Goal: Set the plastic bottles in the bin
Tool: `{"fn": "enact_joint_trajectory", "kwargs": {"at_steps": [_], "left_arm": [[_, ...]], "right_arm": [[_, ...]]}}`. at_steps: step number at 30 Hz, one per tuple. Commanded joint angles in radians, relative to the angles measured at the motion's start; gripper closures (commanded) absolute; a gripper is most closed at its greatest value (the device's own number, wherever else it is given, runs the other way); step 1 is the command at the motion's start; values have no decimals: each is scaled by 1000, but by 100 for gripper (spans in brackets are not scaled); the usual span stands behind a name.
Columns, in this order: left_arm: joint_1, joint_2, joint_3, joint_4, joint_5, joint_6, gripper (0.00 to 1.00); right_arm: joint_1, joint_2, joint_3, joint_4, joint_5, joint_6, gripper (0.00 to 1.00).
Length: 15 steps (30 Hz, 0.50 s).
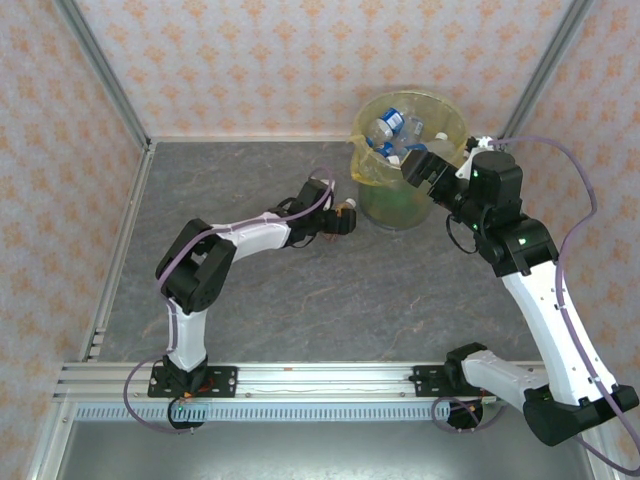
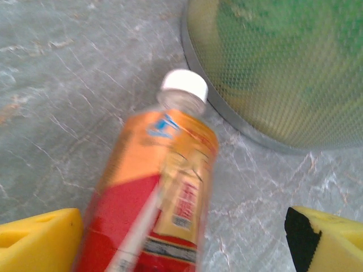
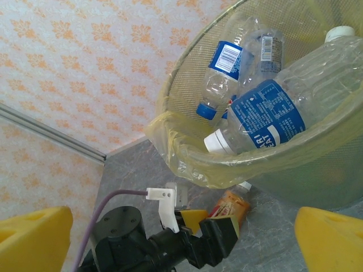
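Clearly largest, the round yellow mesh-walled bin [image 1: 392, 208], a bag liner [image 3: 170, 141] over its rim, stands at one o'clock on the bench [image 1: 300, 300] with clear blue-labelled bottles [image 1: 385, 130] heaped inside. The right end effector [image 3: 182, 238] hangs wide open at its four o'clock rim. A red-orange labelled bottle [image 2: 159, 192] lies on the bench at the bin's eight o'clock, between the wide-spread fingers [image 2: 39, 238] of the left end effector [image 2: 181, 232], its white cap [image 2: 182, 86] toward twelve.

Bottle [image 2: 153, 192] orange-and-red labelled, white-capped; bin [image 3: 317, 175] translucent yellow mesh; binned bottles [image 3: 266, 113] clear, blue-labelled; table [image 1: 330, 300] grey, marbled.
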Motion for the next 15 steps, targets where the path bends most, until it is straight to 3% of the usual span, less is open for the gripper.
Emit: {"fn": "enact_joint_trajectory", "kwargs": {"at_steps": [1, 10, 15], "left_arm": [[-4, -8, -8, -63, -45, 47, 7], [-42, 44, 45, -156, -186, 167, 8], [-56, 80, 91, -209, -246, 155, 8]], "right_arm": [[6, -17, -16, 36, -16, 15, 0], [6, -23, -13, 31, -15, 20, 0], [5, -38, -23, 27, -5, 22, 0]]}}
